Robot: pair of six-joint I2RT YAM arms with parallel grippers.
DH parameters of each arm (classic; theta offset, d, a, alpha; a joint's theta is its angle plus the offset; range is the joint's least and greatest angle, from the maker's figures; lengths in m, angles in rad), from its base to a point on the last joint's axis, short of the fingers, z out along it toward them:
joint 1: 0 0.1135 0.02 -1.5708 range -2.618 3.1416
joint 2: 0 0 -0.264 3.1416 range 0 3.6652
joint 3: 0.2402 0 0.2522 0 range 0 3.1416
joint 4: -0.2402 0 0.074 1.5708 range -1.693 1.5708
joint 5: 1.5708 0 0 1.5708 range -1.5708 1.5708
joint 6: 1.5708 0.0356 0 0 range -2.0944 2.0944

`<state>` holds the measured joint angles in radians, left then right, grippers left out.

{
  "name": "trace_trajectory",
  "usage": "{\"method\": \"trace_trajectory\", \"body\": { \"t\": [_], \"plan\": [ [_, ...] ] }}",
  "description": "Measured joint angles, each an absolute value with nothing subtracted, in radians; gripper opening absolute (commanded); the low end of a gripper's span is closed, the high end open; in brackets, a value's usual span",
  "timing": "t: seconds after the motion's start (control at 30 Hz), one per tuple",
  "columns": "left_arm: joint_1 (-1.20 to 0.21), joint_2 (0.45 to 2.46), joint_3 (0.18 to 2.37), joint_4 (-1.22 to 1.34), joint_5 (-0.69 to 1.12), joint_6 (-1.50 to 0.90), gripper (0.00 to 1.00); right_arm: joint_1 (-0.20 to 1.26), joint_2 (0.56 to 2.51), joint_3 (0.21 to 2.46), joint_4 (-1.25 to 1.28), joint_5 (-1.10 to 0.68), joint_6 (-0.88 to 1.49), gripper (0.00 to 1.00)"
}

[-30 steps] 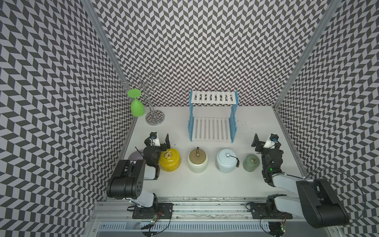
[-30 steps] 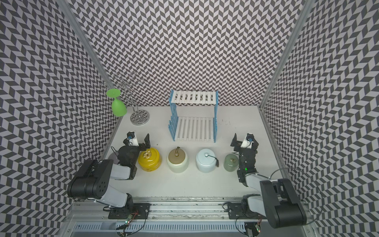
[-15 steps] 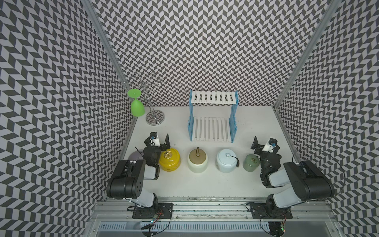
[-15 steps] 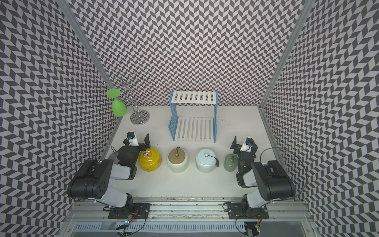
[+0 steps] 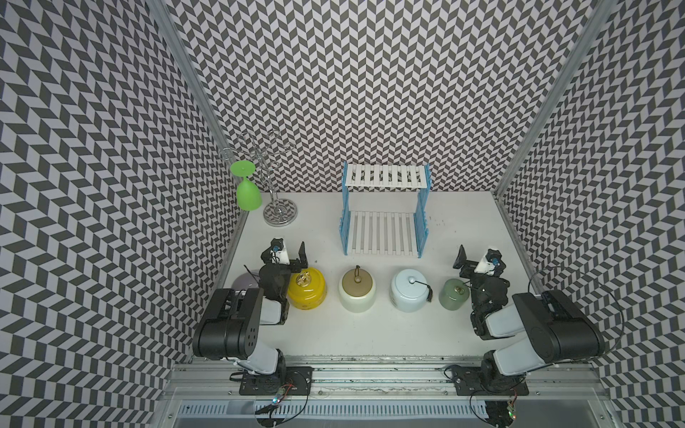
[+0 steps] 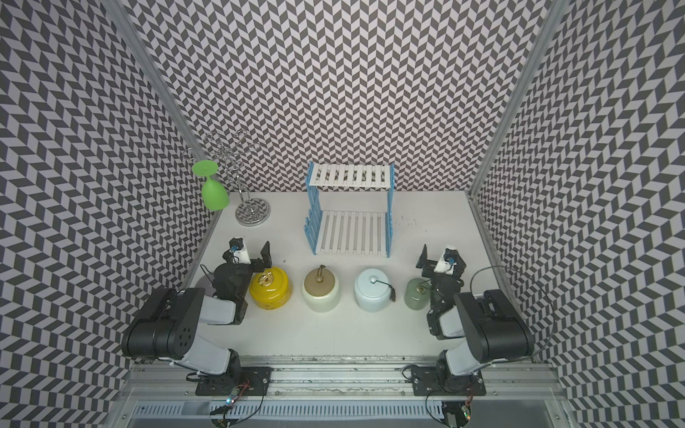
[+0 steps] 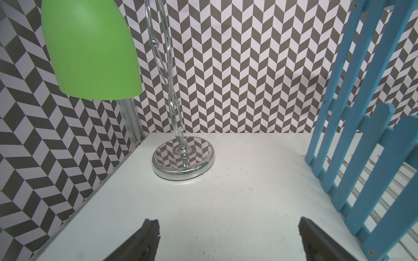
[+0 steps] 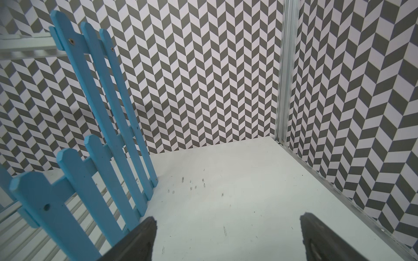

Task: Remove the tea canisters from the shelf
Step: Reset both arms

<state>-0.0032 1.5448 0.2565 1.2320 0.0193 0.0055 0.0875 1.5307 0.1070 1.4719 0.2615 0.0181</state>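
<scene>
canisters all stand on the table [image 5: 370,333] now, in a row short of the shelf [image 5: 385,229], whose two white boards are bare in both top views. the left gripper [image 5: 288,254] has its jaws spread wide with nothing between them; the yellow canister [image 5: 307,289] sits just behind its inner finger, near it but not in its grip. the right gripper [image 5: 478,259] is likewise spread and empty, with the sage green canister [image 5: 454,294] just behind and inward of its jaws. between those two stand the cream canister [image 5: 357,292] and the pale blue canister [image 5: 409,292], well clear of either set of jaws. the shelf lies ahead of both grippers, in the gap between them: the left wrist view shows a blue fence side just off one fingertip [image 7: 305,226], and the right wrist view shows the other fence side off its fingertip [image 8: 149,223].

over the last second only the right arm has changed: its elbow has swung inward and forward while its jaws sank slightly, while the left arm and all five jars have kept their places. judging by that, the removal looks finished and the arms are settling to rest; nothing is left on the shelf to fetch.
</scene>
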Motion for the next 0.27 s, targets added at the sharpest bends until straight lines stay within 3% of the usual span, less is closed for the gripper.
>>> {"method": "trace_trajectory", "body": {
  "t": [0.27],
  "plan": [
    [-0.003, 1.545, 0.257, 1.232, 0.02, 0.006, 1.0, 0.087, 1.53, 0.105, 1.472, 0.252, 0.012, 1.0]
  ]
}}
